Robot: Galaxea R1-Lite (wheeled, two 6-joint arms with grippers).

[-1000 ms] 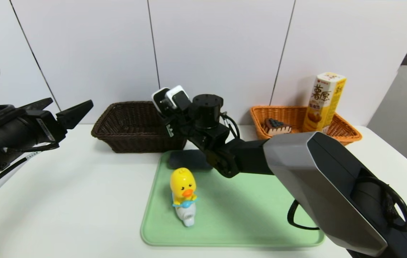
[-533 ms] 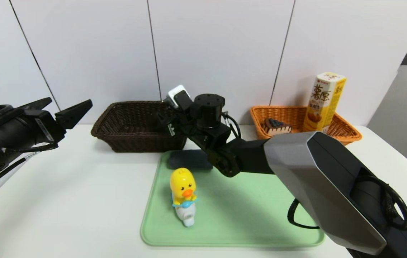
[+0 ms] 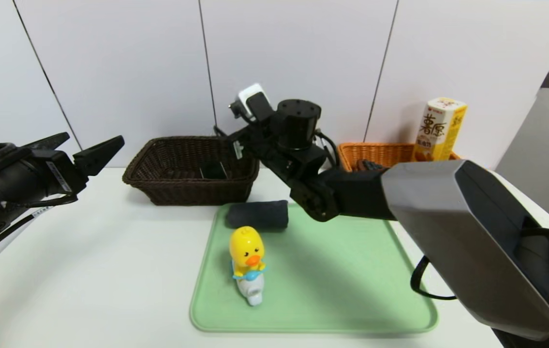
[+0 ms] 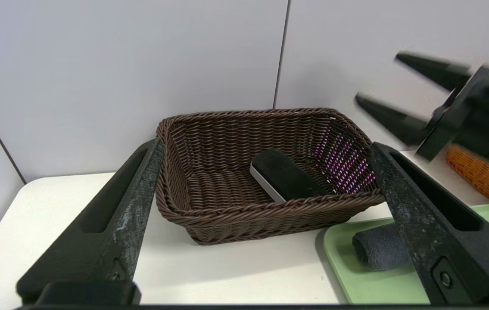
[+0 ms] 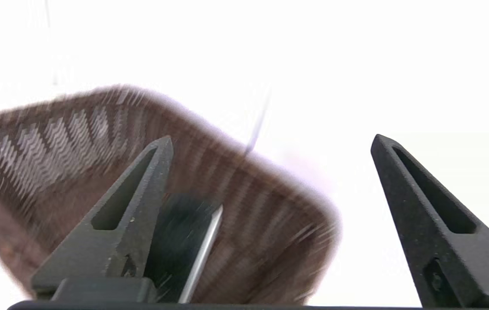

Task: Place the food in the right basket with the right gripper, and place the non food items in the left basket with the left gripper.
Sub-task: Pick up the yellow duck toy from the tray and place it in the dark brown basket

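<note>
With its jaws apart and empty above the dark basket (image 3: 191,170), the right tool (image 4: 416,101) risks clipping the rim (image 4: 266,211) below it, jolting the eraser (image 4: 285,174) inside.

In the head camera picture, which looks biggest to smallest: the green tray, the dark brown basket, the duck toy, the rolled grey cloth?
1. Green tray
2. Dark brown basket
3. Duck toy and rolled grey cloth: much alike, one tall, one long, so I won't rank them.
</note>
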